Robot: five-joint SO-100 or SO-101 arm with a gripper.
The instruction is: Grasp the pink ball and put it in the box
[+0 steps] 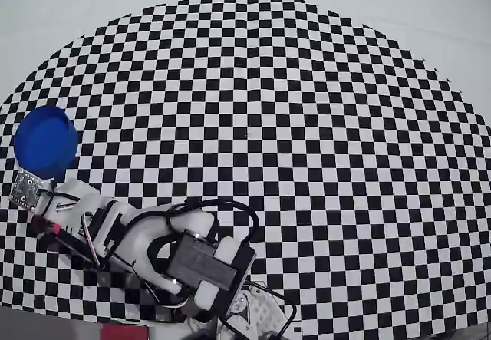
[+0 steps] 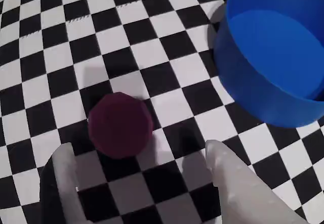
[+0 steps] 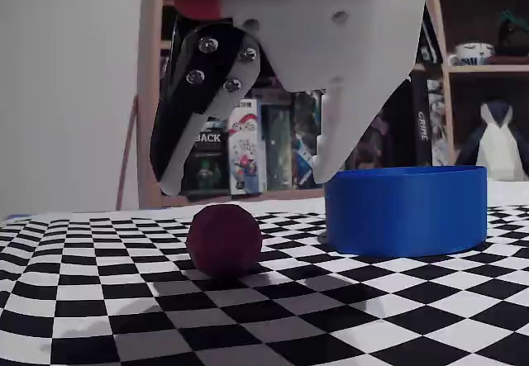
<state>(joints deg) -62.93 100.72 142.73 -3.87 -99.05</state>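
The pink ball point(image 2: 120, 125) lies on the checkered mat, dark magenta in the wrist view and in the fixed view point(image 3: 224, 240). My gripper point(image 2: 137, 150) is open, and its two pale fingers point(image 2: 66, 183) straddle the mat just short of the ball. In the fixed view the gripper point(image 3: 245, 181) hangs directly above the ball without touching it. The box point(image 2: 273, 52), a round blue container, stands empty to the ball's right, about two squares away; it also shows in the fixed view point(image 3: 405, 209). In the overhead view the box point(image 1: 46, 142) sits at the far left and the arm point(image 1: 138, 240) hides the ball.
The checkered mat point(image 1: 291, 125) covers most of the white table point(image 1: 430, 10). The arm's base point(image 1: 253, 309) sits at the mat's lower edge. Behind the table, the fixed view shows shelves with books point(image 3: 248, 155) and a penguin toy point(image 3: 500, 143).
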